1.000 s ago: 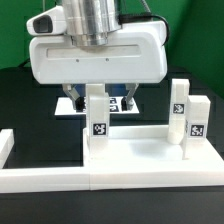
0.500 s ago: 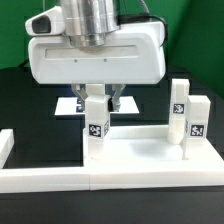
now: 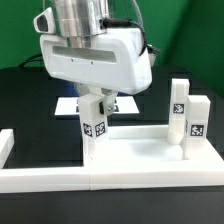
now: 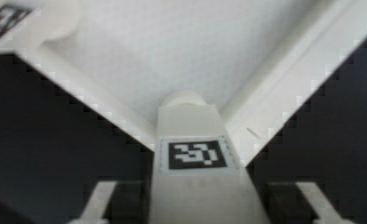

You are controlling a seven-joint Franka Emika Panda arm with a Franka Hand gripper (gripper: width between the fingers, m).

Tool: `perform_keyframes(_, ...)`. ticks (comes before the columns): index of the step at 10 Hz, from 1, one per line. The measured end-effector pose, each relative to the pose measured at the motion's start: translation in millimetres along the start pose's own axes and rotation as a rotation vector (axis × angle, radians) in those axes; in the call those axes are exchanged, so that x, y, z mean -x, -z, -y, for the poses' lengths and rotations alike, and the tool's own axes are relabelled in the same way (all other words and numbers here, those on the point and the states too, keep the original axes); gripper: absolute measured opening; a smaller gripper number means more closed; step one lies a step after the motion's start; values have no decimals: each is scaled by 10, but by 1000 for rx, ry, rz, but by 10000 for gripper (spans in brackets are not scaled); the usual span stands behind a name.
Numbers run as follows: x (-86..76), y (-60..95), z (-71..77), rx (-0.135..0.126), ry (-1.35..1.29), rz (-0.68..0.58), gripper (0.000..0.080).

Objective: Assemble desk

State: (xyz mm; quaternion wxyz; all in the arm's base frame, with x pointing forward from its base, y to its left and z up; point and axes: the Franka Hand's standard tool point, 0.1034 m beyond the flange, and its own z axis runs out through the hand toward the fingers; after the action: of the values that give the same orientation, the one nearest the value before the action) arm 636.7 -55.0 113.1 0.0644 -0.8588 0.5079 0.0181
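Observation:
The white rimmed tabletop panel (image 3: 140, 150) lies flat at the front. A white block leg (image 3: 96, 128) with a black-and-white tag stands upright on its corner at the exterior view's left. My gripper (image 3: 97, 103) is shut on the top of this leg, its body turned at an angle above it. Two more tagged legs (image 3: 180, 105) (image 3: 197, 120) stand at the panel's end on the exterior view's right. In the wrist view the leg (image 4: 198, 150) sits between my fingers (image 4: 109, 200), with the panel (image 4: 162, 50) beyond it.
Long white L-shaped border rails (image 3: 100, 180) run along the front and end in a raised part at the exterior view's left (image 3: 5, 145). The marker board (image 3: 68, 103) lies behind the gripper on the black table.
The fingers have closed in from a wider spread onto the leg. The gripper body has then turned about its vertical axis, and the leg's tag has turned slightly with it.

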Motion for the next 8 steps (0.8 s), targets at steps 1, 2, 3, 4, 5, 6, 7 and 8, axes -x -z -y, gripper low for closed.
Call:
perform_keyframes(1,19,-1,18,-12,-194,17,293)
perform_keyframes(2,46,-7,44,-22,-393,33,293)
perform_keyframes(3,59,-6,75,-20,-485,41,293)
perform_keyframes(4,55,-15,102,-42,-629,54,294)
perform_keyframes(5,44,-20,97,-48,-665,54,294)
perform_keyframes(6,49,-24,95,-47,-644,54,294)
perform_keyframes(7,49,-24,95,-47,-613,54,294)
perform_keyframes(8,38,-26,82,-43,-509,43,546)
